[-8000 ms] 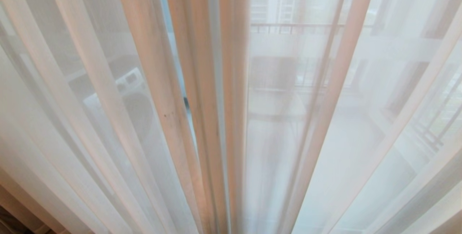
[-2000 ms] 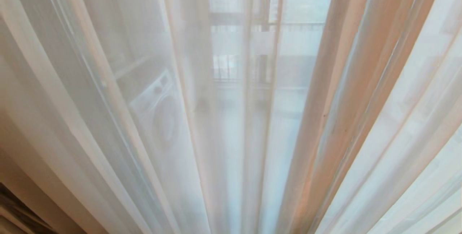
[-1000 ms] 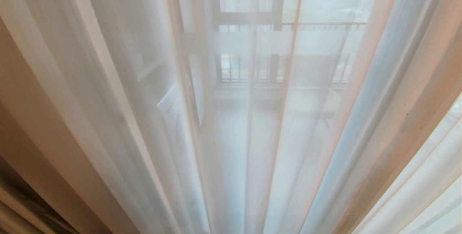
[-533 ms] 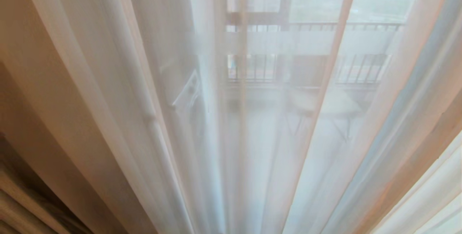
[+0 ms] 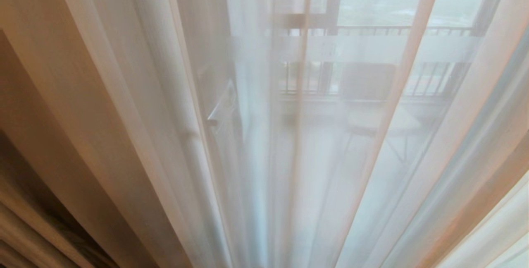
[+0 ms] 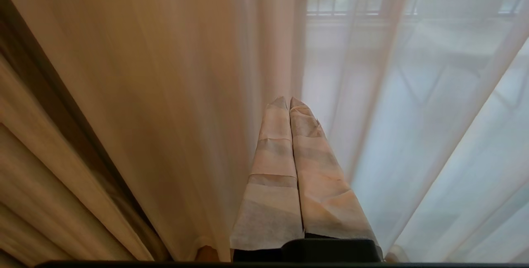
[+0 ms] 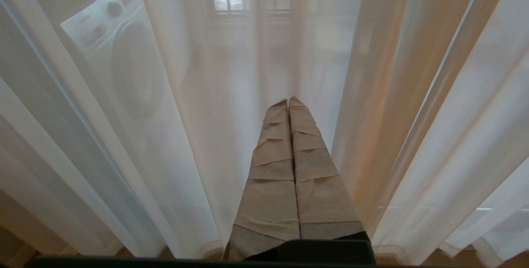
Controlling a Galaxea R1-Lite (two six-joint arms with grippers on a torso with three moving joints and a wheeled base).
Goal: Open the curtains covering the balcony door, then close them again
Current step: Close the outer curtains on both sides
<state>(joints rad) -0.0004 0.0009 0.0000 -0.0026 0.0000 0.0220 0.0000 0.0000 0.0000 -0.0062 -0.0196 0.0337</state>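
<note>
Left gripper: tape-wrapped fingers pressed together, nothing between them. Right gripper: likewise closed and empty, wrapped fingers meeting along their length. Both seem to point level, though the wrists are hidden.

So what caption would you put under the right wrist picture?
Shut right end effector pointing at the sheer curtains, holding nothing, a washing machine faintly visible behind them.
</note>
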